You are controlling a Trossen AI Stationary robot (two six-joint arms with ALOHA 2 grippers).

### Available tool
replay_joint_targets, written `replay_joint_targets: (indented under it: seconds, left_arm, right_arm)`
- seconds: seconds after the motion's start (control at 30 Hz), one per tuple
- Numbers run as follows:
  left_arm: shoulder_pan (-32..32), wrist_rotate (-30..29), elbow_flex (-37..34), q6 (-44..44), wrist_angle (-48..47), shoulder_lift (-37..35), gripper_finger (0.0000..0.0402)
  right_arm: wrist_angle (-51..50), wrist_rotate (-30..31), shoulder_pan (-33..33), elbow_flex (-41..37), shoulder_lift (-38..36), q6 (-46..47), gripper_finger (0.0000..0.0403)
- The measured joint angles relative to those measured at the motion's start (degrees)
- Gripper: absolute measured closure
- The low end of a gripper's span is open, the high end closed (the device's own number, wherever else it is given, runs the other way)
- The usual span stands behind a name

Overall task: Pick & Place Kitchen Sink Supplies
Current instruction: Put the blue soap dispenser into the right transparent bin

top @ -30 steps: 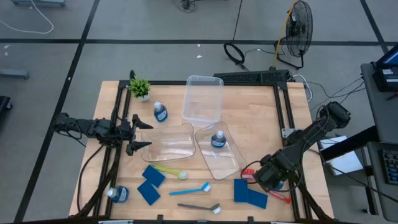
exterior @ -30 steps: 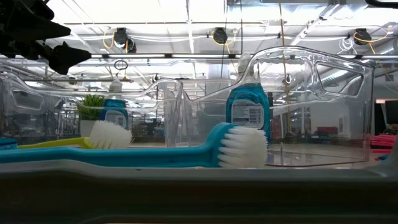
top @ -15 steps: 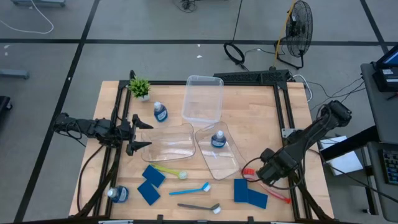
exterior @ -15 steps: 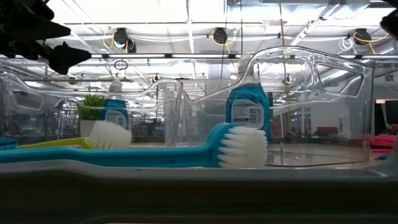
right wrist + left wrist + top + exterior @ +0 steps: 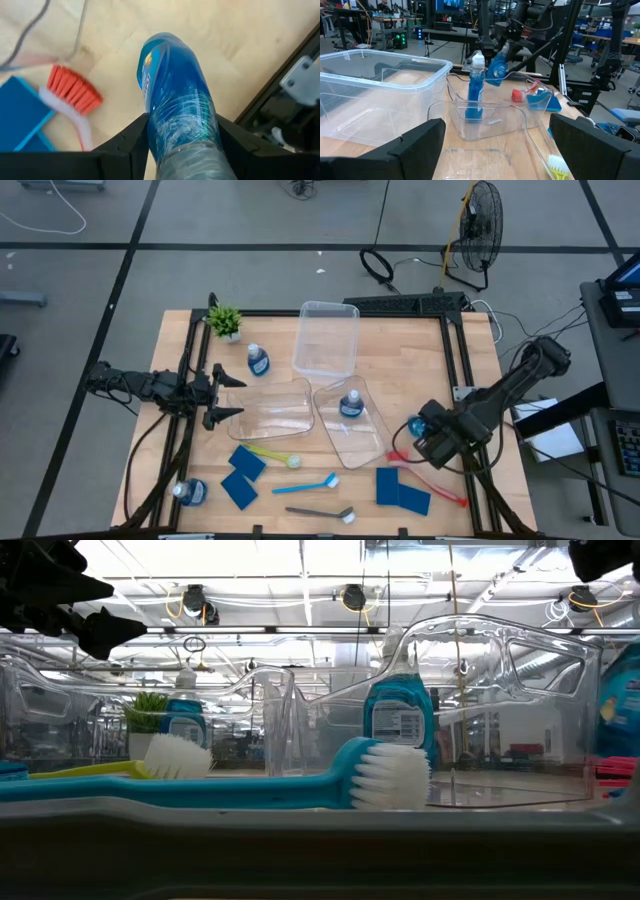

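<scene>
My right gripper (image 5: pixel 424 432) is shut on a clear bottle of blue liquid (image 5: pixel 172 100), above the table's right part and beside the right-hand bin (image 5: pixel 352 442). A second bottle (image 5: pixel 350 404) stands upright in that bin. A third (image 5: pixel 258 360) stands on the table, and another (image 5: pixel 190 492) stands near the front left corner. Blue sponges (image 5: pixel 245 462) (image 5: pixel 400 492) lie flat near the front edge. So do the yellow-green (image 5: pixel 270 452), light-blue (image 5: pixel 305 483), dark-grey (image 5: pixel 318 512) and red (image 5: pixel 428 482) brushes. My left gripper (image 5: pixel 228 392) waits open at the left. My right gripper pinches the bottle's upper part (image 5: pixel 186 146) between its two fingers (image 5: pixel 131 145), one on each side. The fingers come from above and point steeply down. The bottle (image 5: pixel 496 67) hangs tilted below them, clear of the table.
Three clear plastic bins stand mid-table: one far (image 5: pixel 326 338), one in the middle (image 5: pixel 268 408), one to the right. A small potted plant (image 5: pixel 224 320) stands at the far left. The black frame rail (image 5: pixel 465 380) runs along the right edge.
My right gripper has risen and gone toward the table's far edge, tipping over until it points steeply down. The bottle has come up with it from beside the red brush and now hangs clear of the table.
</scene>
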Motion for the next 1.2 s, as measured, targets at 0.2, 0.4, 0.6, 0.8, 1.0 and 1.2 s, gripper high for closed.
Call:
replay_joint_targets:
  seconds: [0.2,0.4,0.6,0.8,1.0,1.2]
  left_arm:
    - [0.0,0.0,0.0,0.0,0.01,0.0,0.0041]
    - [0.0,-0.02,-0.02,0.0,0.0,0.0,0.0041]
    - [0.0,0.0,0.0,0.02,0.02,0.0,0.0041]
    - [0.01,0.0,0.0,0.0,0.0,0.0,0.0041]
    - [0.01,0.0,0.0,0.0,0.02,0.0,0.0041]
    - [0.02,0.0,-0.02,0.0,0.02,0.0,0.0041]
  right_arm:
    - [-2.15,6.4,0.0,0.02,-2.0,-0.02,0.0243]
    - [-4.14,14.96,0.0,0.04,-4.28,-0.44,0.0243]
    - [-7.16,20.79,0.02,0.07,-6.58,-0.44,0.0243]
    - [-6.43,31.67,0.0,0.07,-9.98,-4.69,0.0243]
    - [7.81,37.61,-0.32,0.79,-12.73,-27.78,0.0242]
    - [35.13,34.15,-2.95,6.05,-10.61,-61.11,0.0241]
